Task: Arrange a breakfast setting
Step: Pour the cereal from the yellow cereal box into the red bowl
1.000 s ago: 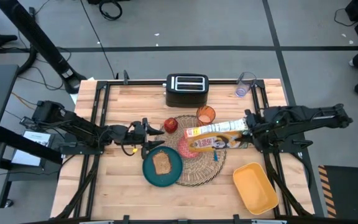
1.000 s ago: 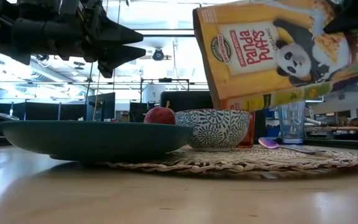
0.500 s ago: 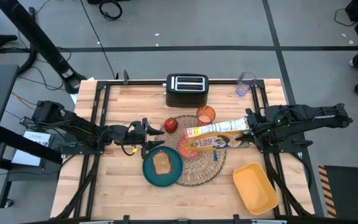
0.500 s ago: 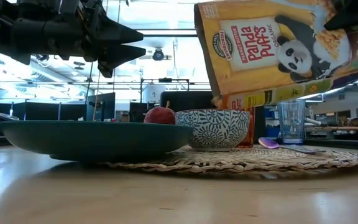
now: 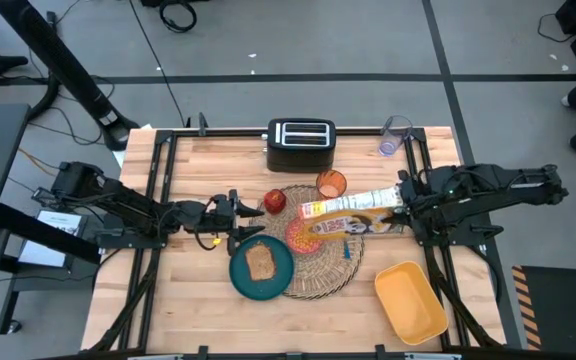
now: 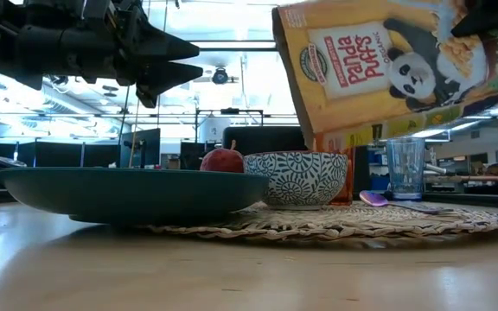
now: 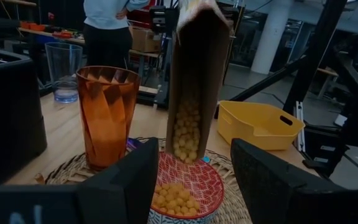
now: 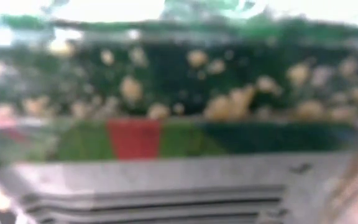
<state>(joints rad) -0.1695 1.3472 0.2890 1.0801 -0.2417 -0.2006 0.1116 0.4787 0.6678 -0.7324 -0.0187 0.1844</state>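
A round woven placemat (image 5: 320,272) lies mid-table. On it rest a teal plate (image 5: 261,270) with a toast slice (image 5: 260,262), a red bowl (image 7: 185,186), patterned outside (image 6: 296,178), and a blue spoon (image 5: 348,250). A red apple (image 5: 274,200) and an orange cup (image 5: 331,184) stand at its far edge. My right gripper (image 5: 400,203) is shut on a yellow cereal box (image 5: 348,212), tipped with its open mouth over the bowl. Cereal puffs (image 7: 184,134) show in the box's mouth and in the bowl. My left gripper (image 5: 240,215) is open and empty, above the plate's far left side. My right gripper holds the cereal box by its closed bottom end (image 5: 388,203), coming at a downward slant from the table's right side. The box (image 6: 396,69) is lifted clear, slanting down toward the left, its mouth (image 7: 188,149) just above the red bowl. The gripper hides the finger placement.
A black toaster (image 5: 301,143) stands at the far edge, a clear cup (image 5: 395,135) at the far right, a yellow bin (image 5: 411,300) at the near right. A person (image 7: 110,25) stands in the room beyond the table.
My right gripper has rolled the cereal box about its length and raised it slightly. The box's mouth stays over the bowl. In the high view the box now shows narrower.
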